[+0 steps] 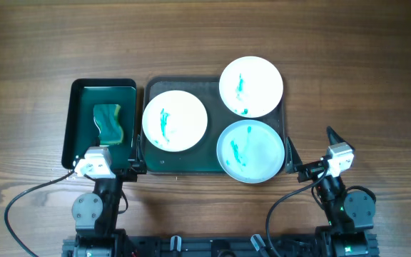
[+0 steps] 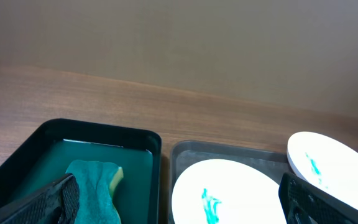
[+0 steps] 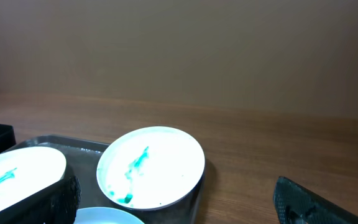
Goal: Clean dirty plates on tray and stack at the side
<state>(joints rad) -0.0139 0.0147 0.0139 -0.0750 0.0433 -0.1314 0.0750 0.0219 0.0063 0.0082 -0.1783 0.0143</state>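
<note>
Three white plates with teal smears lie on the dark tray (image 1: 184, 160): one at the left (image 1: 175, 120), one at the back right (image 1: 251, 86) overhanging the rim, one at the front right (image 1: 250, 150). A teal and yellow sponge (image 1: 109, 123) lies in the dark basin (image 1: 77, 121) left of the tray. My left gripper (image 1: 107, 155) is open and empty at the basin's near edge. My right gripper (image 1: 311, 153) is open and empty, just right of the tray's front right corner. The left wrist view shows the sponge (image 2: 95, 186) and left plate (image 2: 229, 193). The right wrist view shows the back plate (image 3: 151, 165).
Bare wooden table lies behind the tray and on both sides. Cables run from both arm bases at the front edge.
</note>
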